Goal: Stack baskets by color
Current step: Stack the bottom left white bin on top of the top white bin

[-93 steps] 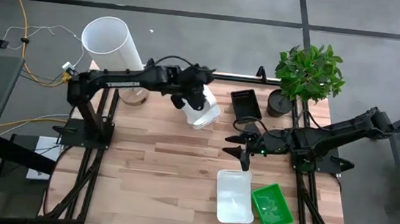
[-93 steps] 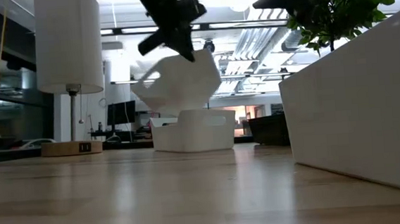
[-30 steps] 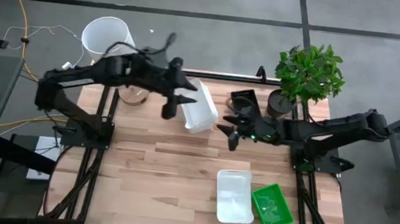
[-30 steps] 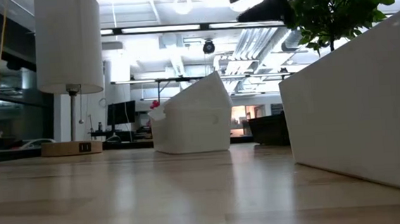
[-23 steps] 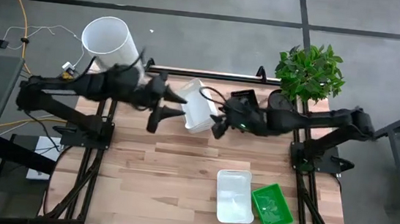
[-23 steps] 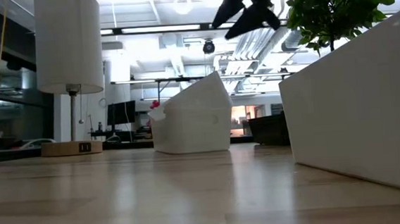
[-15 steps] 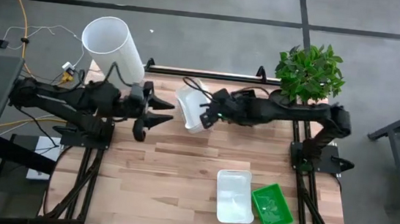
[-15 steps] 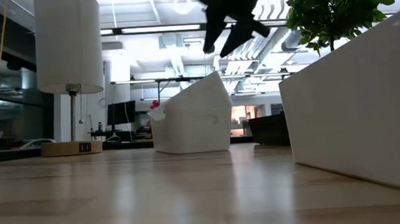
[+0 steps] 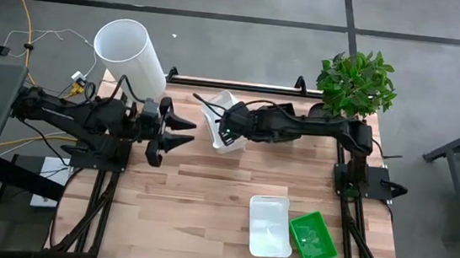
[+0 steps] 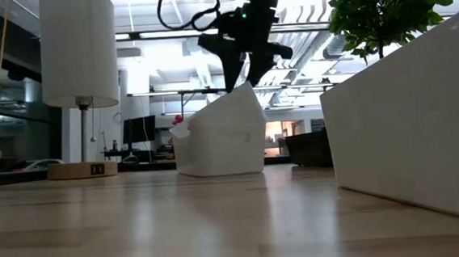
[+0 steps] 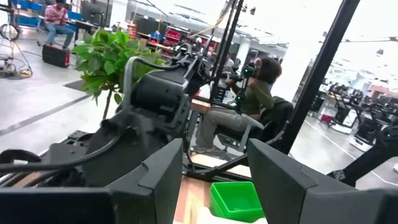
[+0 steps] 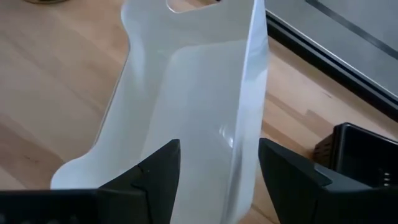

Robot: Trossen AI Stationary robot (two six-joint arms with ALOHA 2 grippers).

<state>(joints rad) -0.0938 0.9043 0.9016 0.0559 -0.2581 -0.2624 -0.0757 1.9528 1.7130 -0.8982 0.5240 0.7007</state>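
The right gripper [image 9: 223, 128] has its two dark fingers [image 12: 155, 168] spread apart, one on each side of the raised long wall of a white basket [image 9: 225, 122], not yet pinching it. In the right wrist view the wall stands in the gap between the fingers. This white basket [image 12: 193, 99] is of smooth, slightly see-through plastic with rounded corners and a cut-out handle hole in its end wall. It lies tilted inside a second white basket [image 10: 219, 149] at the far middle of the wooden table [image 9: 189, 201]; from the low view its upper edge rises at a slant above the lower one.

The right arm reaches across the far edge of the table from the right side, past a black mesh basket [image 12: 354, 149] that sits just beside the white pair.

The left gripper [image 9: 181, 132] is released, fingers apart and holding nothing, pulled back over the table's left edge, apart from the white pair.

Near the front right, another white basket [image 9: 270, 226] lies flat, with a bright green basket [image 9: 313, 237] touching its right side. A tall white cylinder [image 9: 127, 51] stands at the far left corner, and a green plant [image 9: 355, 82] at the far right.
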